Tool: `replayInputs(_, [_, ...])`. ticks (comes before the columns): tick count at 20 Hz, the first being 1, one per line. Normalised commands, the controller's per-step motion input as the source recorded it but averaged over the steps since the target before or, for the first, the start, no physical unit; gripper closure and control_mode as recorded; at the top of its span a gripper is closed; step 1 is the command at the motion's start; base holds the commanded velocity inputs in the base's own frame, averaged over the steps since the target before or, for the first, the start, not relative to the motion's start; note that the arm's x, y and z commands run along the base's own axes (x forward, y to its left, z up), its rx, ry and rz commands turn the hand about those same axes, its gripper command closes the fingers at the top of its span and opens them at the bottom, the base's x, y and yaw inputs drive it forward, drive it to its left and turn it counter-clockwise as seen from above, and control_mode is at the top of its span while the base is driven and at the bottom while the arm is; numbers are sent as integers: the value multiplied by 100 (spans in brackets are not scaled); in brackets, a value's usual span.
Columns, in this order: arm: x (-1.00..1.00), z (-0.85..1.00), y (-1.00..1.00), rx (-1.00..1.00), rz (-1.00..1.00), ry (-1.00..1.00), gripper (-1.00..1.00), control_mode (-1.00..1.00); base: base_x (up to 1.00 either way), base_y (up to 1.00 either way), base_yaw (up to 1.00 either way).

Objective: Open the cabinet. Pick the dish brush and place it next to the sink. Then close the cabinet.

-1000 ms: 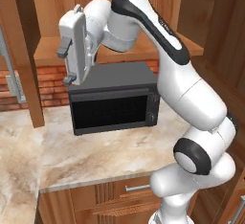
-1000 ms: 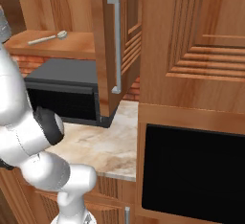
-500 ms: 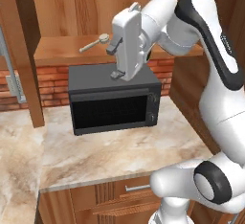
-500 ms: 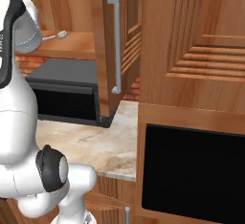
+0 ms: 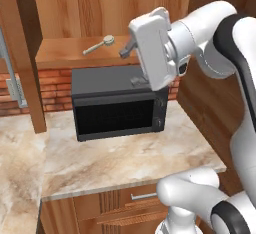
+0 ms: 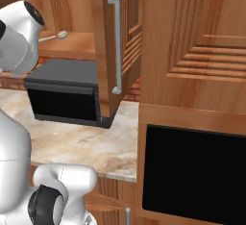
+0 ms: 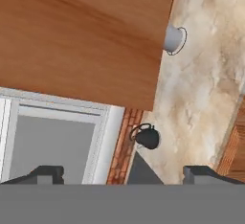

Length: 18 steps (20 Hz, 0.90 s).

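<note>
The cabinet stands open, its left door and right door swung out, each with a long silver handle. On the cabinet's bottom shelf lies the dish brush, small and pale with a rounded end; from the right it appears as the dish brush. My gripper hovers to the right of the brush, level with the shelf's front edge, fingers pointing left, open and empty. In the hand view my gripper faces a wooden door panel.
A black microwave sits under the shelf on the marble counter. A drawer unit lies below. A black oven and tall wooden panel stand to the right. A black kettle rests on the counter beside a window.
The arm has swung to the right across the left base view and nearer the camera, carrying the hand from left of the microwave to right of the brush. The jaws stayed open.
</note>
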Motion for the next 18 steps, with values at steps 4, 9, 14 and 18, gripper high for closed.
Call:
replayInputs(4, [0,0,0,-15,-50,3,-100,-100,0,0,0])
replayInputs(9, [7,0,0,-25,-45,7,-100,-100,0,0,0])
replayInputs(14, [11,0,-3,-24,-39,4,-100,-100,0,0,0])
replayInputs(18, [38,2,0,-18,-23,7,-100,-100,0,0,0])
